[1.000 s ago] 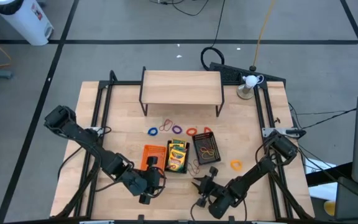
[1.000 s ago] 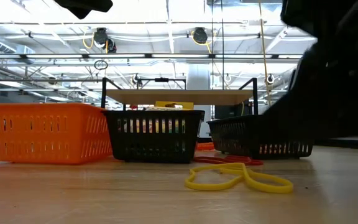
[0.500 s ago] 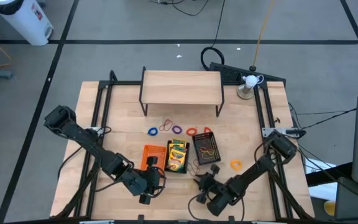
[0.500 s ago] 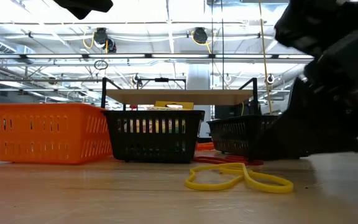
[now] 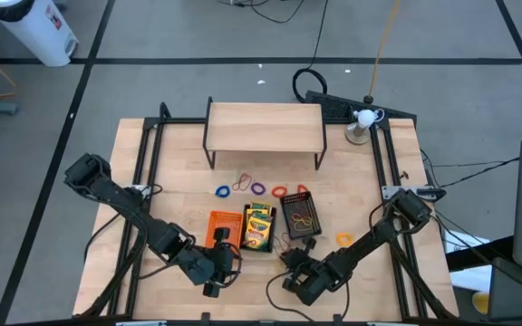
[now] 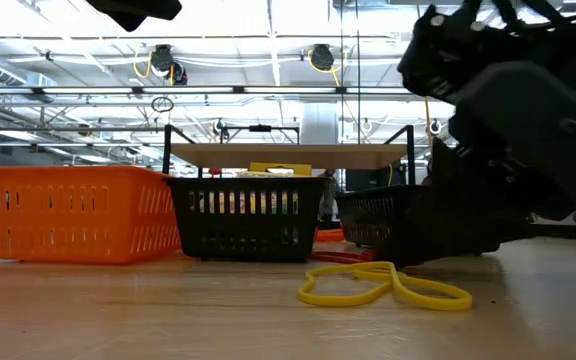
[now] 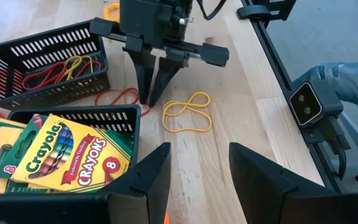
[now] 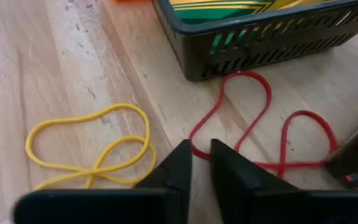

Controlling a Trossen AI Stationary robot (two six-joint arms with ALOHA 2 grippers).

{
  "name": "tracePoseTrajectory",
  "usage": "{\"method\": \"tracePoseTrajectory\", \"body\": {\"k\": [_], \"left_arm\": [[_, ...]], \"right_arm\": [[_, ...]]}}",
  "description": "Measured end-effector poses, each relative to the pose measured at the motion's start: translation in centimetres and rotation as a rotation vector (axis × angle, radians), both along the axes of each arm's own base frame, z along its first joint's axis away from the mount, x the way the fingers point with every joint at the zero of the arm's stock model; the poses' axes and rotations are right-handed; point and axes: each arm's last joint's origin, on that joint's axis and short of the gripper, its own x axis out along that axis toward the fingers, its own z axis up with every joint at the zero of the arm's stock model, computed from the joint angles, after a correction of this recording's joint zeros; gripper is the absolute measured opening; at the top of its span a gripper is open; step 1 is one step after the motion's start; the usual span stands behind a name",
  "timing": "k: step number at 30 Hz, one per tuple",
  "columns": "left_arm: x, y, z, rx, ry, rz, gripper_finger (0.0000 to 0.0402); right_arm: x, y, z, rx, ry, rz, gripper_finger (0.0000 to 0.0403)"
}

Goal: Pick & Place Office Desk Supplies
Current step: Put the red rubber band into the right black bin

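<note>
The right end effector (image 7: 153, 99) points down at the counter (image 7: 241, 155), fingers nearly together over a red rubber band (image 8: 260, 134) beside the black crayon tray (image 7: 73, 118), seemingly to pinch it; the left end effector (image 7: 194, 168) waits nearby, fingers apart

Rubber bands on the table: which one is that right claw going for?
The red band beside the black tray: the right gripper has its fingertips on it, while the yellow band lies apart.
</note>
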Motion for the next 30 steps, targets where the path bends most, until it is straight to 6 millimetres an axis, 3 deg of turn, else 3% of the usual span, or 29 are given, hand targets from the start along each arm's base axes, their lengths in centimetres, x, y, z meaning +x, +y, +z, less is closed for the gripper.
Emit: {"method": "tracePoseTrajectory", "body": {"k": [3, 10, 22, 30], "left_arm": [[0.0, 0.0, 0.0, 0.0, 0.0, 0.0, 0.0163], [0.0, 0.0, 0.0, -0.003, 0.001, 0.003, 0.0163], [0.0, 0.0, 0.0, -0.004, 0.001, 0.005, 0.0163], [0.2, 0.3, 0.0, -0.002, -0.001, 0.016, 0.0163]], "right_arm": [[0.0, -0.1, -0.1, -0.002, 0.004, -0.006, 0.0007], [-0.4, 1.0, 1.1, 0.025, -0.038, 0.062, 0.0], [-4.5, 3.4, 12.1, -0.186, -0.362, 0.132, 0.0], [-6.3, 2.0, 17.3, -0.448, -0.413, 0.096, 0.0]]}}
